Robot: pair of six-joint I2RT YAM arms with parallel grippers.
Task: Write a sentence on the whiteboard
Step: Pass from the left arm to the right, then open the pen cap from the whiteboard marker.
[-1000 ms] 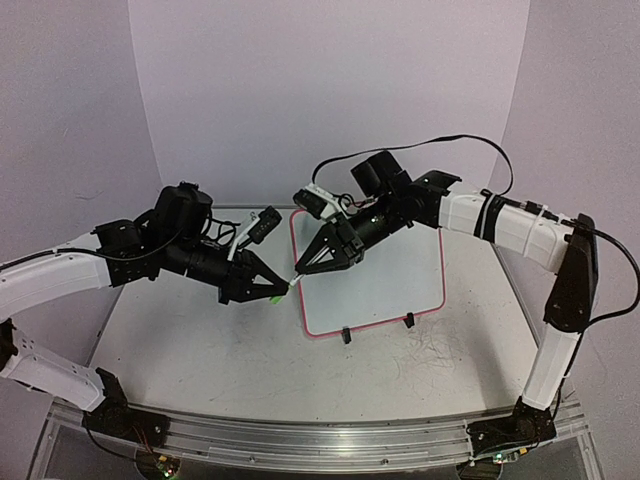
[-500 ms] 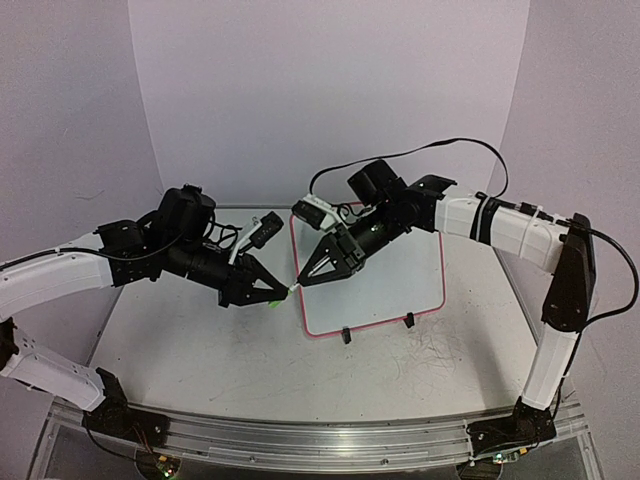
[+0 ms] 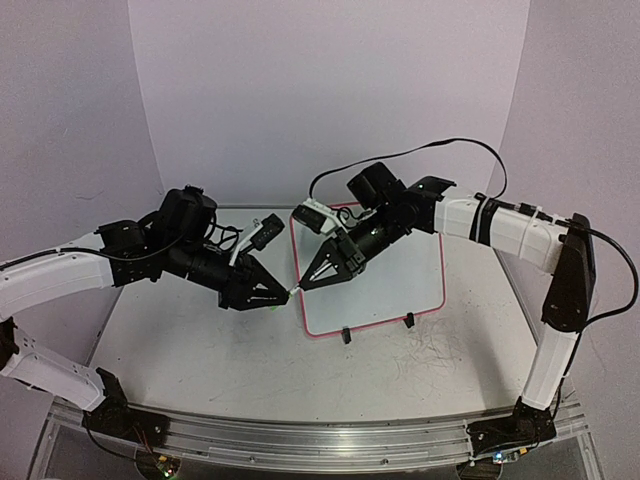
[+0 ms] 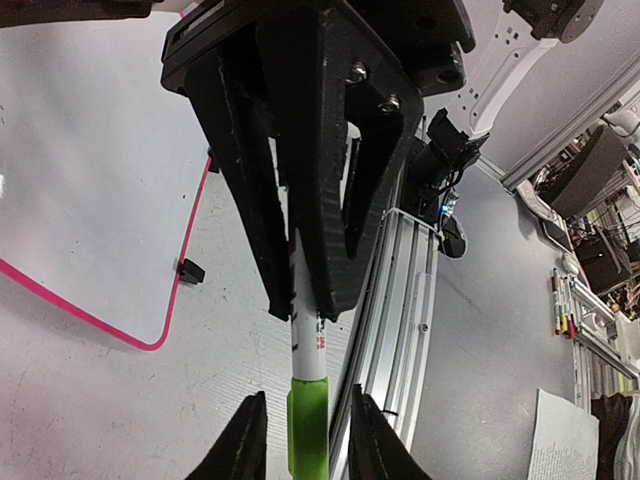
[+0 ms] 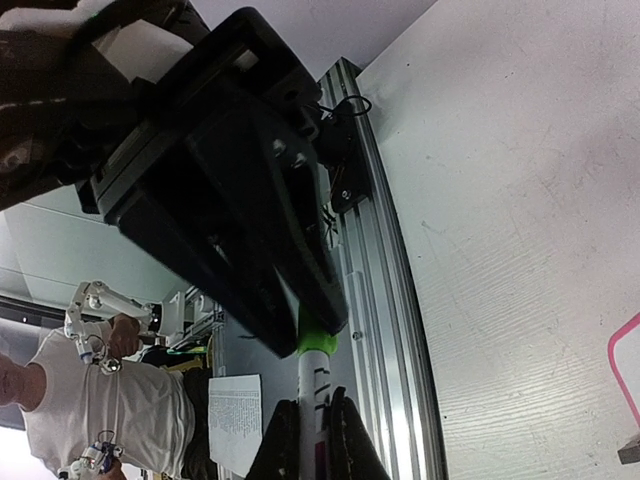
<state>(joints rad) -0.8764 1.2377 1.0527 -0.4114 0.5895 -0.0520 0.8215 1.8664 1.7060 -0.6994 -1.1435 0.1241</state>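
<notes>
**Operator:** Top external: where is the whiteboard (image 3: 400, 285)?

**Spotter:** It sits on the table (image 3: 200, 360), toward 1 o'clock from centre. Your marker (image 4: 305, 340) hangs just off the board's 9 o'clock edge, between both arms.

**Operator:** Who has it?

**Spotter:** Your right gripper (image 5: 315, 420) is clamped on the white barrel. Your left gripper (image 4: 306, 405) has its jaws slightly apart around the green cap (image 4: 308, 440), with a gap on each side.
</notes>
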